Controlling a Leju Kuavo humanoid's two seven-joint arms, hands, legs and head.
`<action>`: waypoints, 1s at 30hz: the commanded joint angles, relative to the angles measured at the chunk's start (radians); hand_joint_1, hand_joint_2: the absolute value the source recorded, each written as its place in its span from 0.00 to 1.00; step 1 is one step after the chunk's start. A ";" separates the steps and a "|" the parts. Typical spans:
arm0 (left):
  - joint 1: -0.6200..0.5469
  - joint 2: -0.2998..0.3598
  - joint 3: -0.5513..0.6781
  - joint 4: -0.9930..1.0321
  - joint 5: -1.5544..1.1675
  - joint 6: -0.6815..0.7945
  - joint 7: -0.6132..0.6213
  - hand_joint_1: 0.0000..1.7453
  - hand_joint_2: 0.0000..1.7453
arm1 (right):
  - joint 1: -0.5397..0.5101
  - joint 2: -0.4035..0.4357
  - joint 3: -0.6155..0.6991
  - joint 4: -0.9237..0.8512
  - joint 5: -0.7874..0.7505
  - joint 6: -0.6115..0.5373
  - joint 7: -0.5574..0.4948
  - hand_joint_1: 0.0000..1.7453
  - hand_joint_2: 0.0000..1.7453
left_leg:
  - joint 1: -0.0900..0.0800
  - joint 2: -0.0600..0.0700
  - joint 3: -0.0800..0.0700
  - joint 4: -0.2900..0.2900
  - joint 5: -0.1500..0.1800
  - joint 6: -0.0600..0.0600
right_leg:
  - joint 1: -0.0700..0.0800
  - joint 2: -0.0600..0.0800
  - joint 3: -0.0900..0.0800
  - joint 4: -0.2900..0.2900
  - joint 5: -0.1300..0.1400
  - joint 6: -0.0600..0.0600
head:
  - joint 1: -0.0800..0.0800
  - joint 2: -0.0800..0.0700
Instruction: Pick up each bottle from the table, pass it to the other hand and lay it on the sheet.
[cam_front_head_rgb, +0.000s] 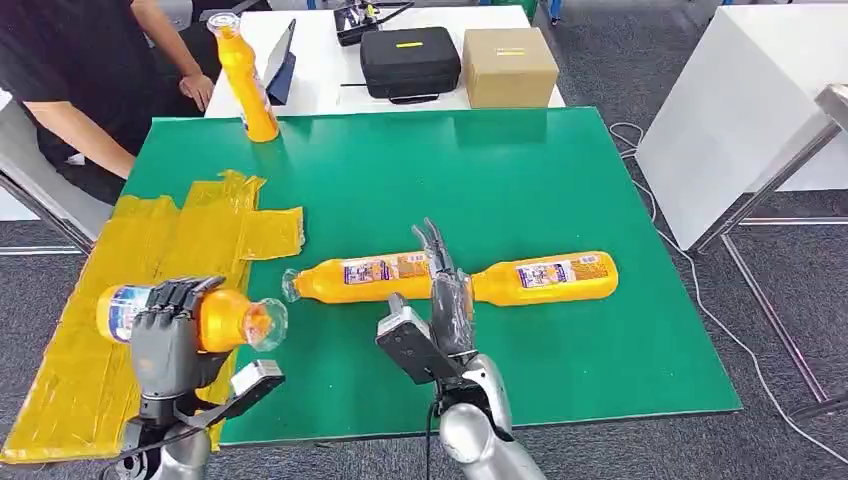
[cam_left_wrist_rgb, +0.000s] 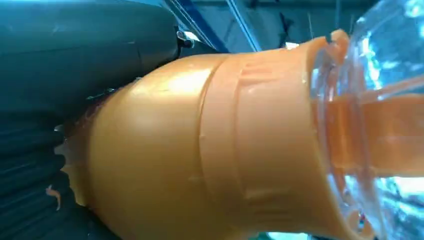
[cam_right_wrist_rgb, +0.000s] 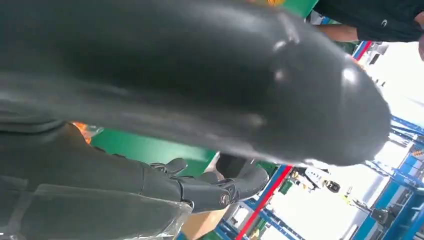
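Green counter (cam_front_head_rgb: 560, 180) on grey carpet, yellow sheet (cam_front_head_rgb: 130, 260) on its left side. Left hand (cam_front_head_rgb: 170, 330) wrapped round an orange bottle (cam_front_head_rgb: 215, 318) above the sheet; right hand (cam_front_head_rgb: 445, 290) flat, fingers straight, holding nothing.

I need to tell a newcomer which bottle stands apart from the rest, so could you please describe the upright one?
Start at the green table and go to its far left corner, near the person in black. There the upright bottle stands on its base. The two bottles mid-table lie flat, and the left hand holds another.
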 joint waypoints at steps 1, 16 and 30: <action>-0.029 -0.023 0.095 0.168 -0.115 0.003 0.000 1.00 1.00 | -0.040 -0.019 0.010 0.013 -0.010 0.020 0.003 0.00 0.00 | 0.000 0.001 0.004 -0.001 -0.001 -0.002 | 0.000 0.000 0.004 -0.002 0.000 0.000 | 0.000 0.000; -0.067 0.097 0.156 0.525 -0.243 0.003 0.253 0.00 0.00 | -0.089 -0.024 0.074 0.082 -0.060 0.048 -0.031 0.00 0.00 | -0.001 0.001 0.004 -0.003 0.000 -0.002 | -0.001 0.001 0.004 -0.002 0.000 0.000 | 0.000 0.000; -0.094 0.148 0.085 0.657 -0.180 0.003 0.312 0.00 0.00 | -0.134 -0.009 0.081 0.118 -0.072 0.058 -0.016 0.00 0.00 | 0.000 0.003 0.011 -0.003 0.000 -0.003 | 0.000 0.003 0.010 -0.002 0.000 -0.001 | 0.000 0.000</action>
